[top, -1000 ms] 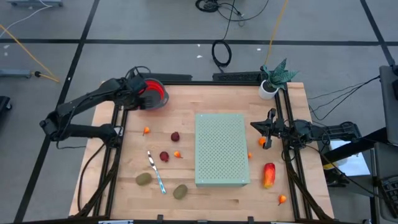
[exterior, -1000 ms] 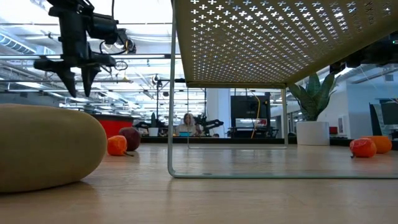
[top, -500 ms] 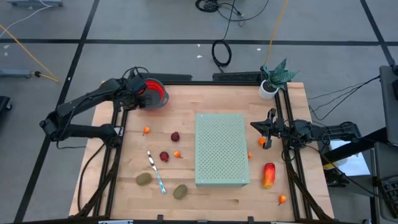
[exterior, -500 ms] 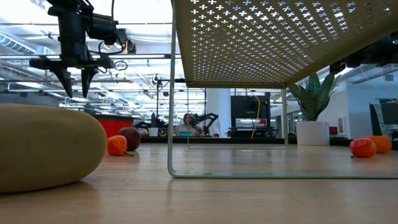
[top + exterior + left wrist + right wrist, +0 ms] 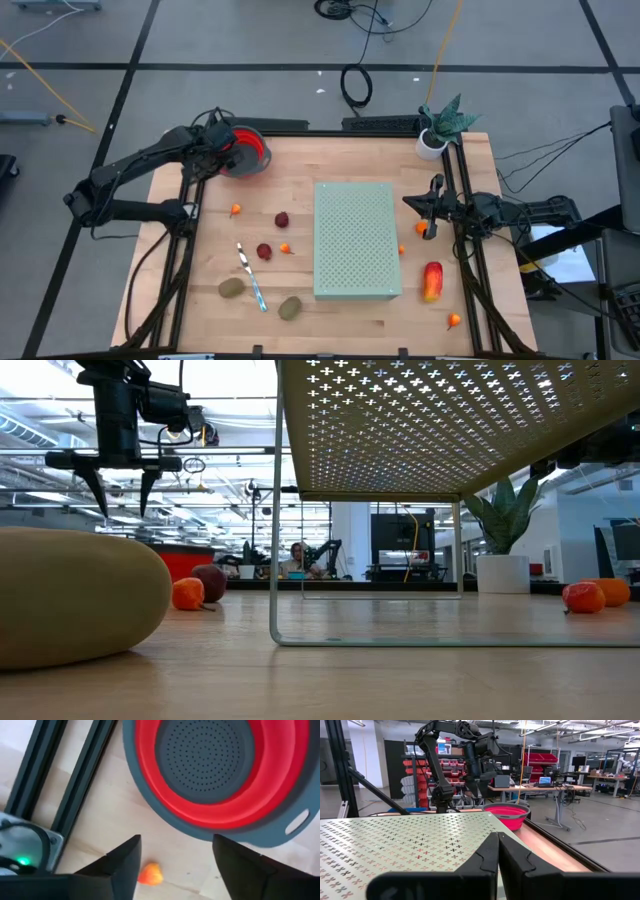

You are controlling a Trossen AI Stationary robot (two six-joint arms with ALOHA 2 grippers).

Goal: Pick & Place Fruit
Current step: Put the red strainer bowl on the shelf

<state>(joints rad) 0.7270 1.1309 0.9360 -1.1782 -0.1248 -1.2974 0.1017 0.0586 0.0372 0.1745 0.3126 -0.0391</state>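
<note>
High view: my left gripper point(image 5: 222, 160) hangs open, holding nothing, beside the red bowl point(image 5: 248, 148), my right gripper point(image 5: 409, 202) shut, fruit scattered across the table point(image 5: 470, 160), one tiny orange ball point(image 5: 150, 874) below.

We see only part of the red bowl point(image 5: 220, 775) in the left wrist view: its grey rim runs off the picture's top and right edges. There the left gripper's fingers point(image 5: 122, 865) are cut at the bottom edge, and the small orange fruit point(image 5: 150, 874) between them is blurred. In the low view a brown-green oval point(image 5: 70, 595) runs off the left edge and hides the counter point(image 5: 400, 670) behind it, and the perforated rack point(image 5: 450, 420) is cropped at the top. The person point(image 5: 296, 561) far behind is too small for us to make out.
</note>
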